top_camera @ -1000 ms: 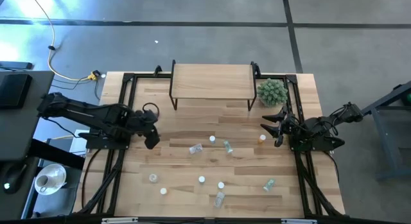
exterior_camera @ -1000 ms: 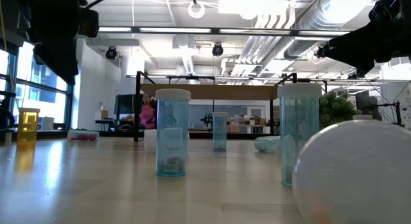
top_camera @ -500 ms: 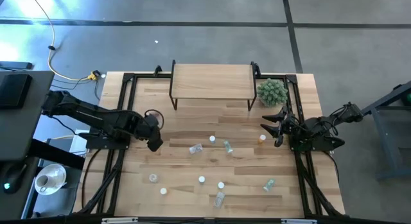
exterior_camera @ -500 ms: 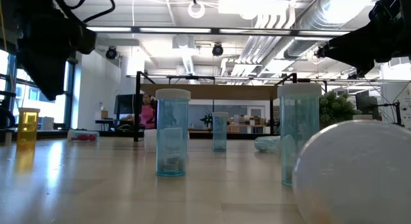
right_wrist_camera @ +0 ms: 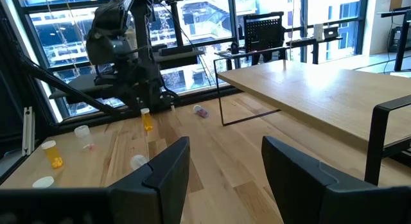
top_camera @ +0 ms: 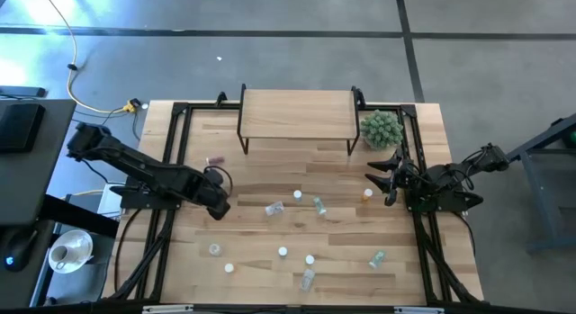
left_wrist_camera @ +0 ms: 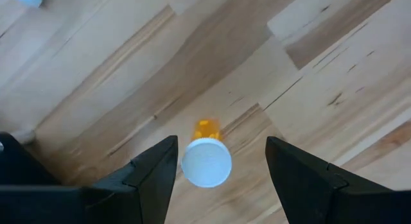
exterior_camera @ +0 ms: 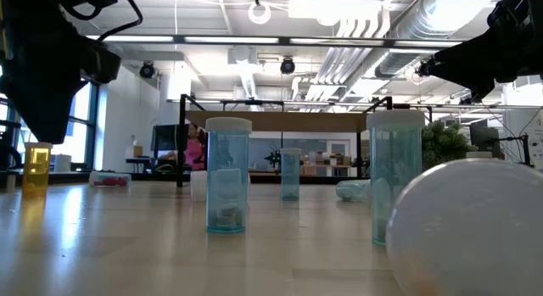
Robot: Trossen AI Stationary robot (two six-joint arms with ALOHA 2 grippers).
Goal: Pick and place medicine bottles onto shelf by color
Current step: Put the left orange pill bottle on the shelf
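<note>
An orange medicine bottle point(left_wrist_camera: 206, 161) with a white cap stands upright on the table. My left gripper point(left_wrist_camera: 221, 169) is open, points down right above it and touches nothing; in the high view this gripper point(top_camera: 219, 206) hides the bottle. The low view shows the same orange bottle point(exterior_camera: 36, 167) under the dark arm. More bottles lie scattered mid-table, such as a blue one point(top_camera: 274, 208) and a second orange one point(top_camera: 366, 195). The shelf point(top_camera: 295, 116) stands at the far edge. At the right edge my right gripper point(top_camera: 382, 179) waits open and level.
A spiky green plant ball point(top_camera: 382, 128) sits right of the shelf. A pink bottle point(top_camera: 214, 160) lies far of my left gripper. Blue bottles point(exterior_camera: 227, 187) stand close to the low camera, and a big white cap point(exterior_camera: 475, 228) fills its right corner. Black frame rails point(top_camera: 171, 152) run along both sides.
My left gripper has moved toward the table's near edge and a little right, sunk lower and rolled about its own axis, ending over the orange bottle. It stays open. No bottle has moved.
</note>
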